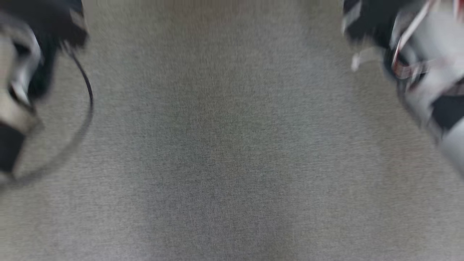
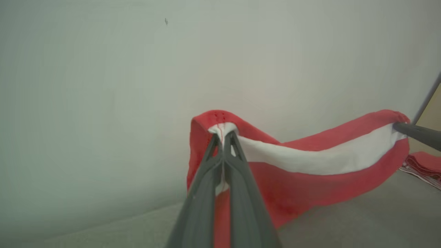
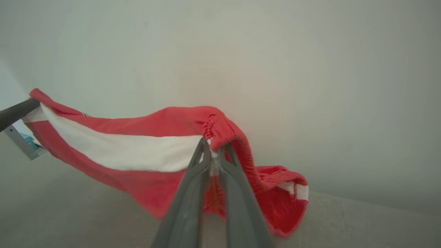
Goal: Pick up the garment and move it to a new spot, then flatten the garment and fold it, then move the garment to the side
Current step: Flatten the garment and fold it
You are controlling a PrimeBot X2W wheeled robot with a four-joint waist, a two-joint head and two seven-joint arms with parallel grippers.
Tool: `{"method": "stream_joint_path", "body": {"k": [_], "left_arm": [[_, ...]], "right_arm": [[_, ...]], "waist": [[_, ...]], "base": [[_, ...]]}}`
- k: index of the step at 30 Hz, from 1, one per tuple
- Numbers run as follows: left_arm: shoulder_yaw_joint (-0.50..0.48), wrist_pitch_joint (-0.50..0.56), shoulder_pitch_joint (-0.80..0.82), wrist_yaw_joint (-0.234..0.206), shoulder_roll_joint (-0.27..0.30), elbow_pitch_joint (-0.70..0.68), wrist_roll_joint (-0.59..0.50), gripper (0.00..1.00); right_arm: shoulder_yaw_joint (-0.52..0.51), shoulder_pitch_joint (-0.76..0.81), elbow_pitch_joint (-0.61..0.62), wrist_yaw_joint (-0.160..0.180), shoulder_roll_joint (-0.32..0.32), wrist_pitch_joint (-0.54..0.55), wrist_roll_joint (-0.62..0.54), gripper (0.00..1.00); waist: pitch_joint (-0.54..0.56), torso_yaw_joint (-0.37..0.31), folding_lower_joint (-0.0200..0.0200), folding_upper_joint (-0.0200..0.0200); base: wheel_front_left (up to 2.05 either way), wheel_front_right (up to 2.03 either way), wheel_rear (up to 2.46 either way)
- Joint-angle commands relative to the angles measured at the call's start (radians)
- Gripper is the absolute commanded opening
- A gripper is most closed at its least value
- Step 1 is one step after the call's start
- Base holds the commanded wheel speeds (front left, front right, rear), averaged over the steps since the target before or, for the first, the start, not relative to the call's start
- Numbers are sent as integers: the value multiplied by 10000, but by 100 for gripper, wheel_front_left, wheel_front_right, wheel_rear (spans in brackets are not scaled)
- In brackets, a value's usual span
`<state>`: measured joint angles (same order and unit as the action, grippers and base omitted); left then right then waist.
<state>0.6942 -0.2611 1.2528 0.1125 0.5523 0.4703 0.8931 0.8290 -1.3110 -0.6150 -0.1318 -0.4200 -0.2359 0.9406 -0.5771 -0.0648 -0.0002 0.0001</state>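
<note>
the garment (image 2: 310,179) is a soft red knit with a broad white band along it, and we hold it in the air over the grey, finely woven tabletop (image 1: 232,145), stretched in a shallow sag between our two grippers. the left gripper (image 2: 224,136) has its long dark fingers pressed together on one ribbed red corner, white lining pinched between the tips. the right gripper (image 3: 213,146) pinches the other corner the same way, and loose knit droops past it in a curled fold. we cannot tell whether the lower hem touches the tabletop. more folded red cloth (image 2: 423,162) lies on the tabletop beyond the right gripper.
</note>
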Motion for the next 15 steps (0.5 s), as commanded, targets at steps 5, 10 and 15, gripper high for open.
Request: {"method": "stream_joint_path", "body": {"k": [5,10,15], "left_arm": [[-925,-40,-2796,-507,-120,-1514,-644,0],[-1453,-40,-5380,-607,-473,-2561,-1184,0],[-1645,-41,-7227,-631,-909,-2905,-1858,0]], "right_arm": [[53,2140,854,21,-609,-215,61,0],[-166,4285,1751,21,-989,-280,-135,0],[-510,6246,2568,21,-1214,-282,-284,0]], "waist": [[1196,195,2,-1],[1848,328,2,-1],[2476,443,2,-1]], "base": [[0,0,0],[0,0,0],[0,0,0]]}}
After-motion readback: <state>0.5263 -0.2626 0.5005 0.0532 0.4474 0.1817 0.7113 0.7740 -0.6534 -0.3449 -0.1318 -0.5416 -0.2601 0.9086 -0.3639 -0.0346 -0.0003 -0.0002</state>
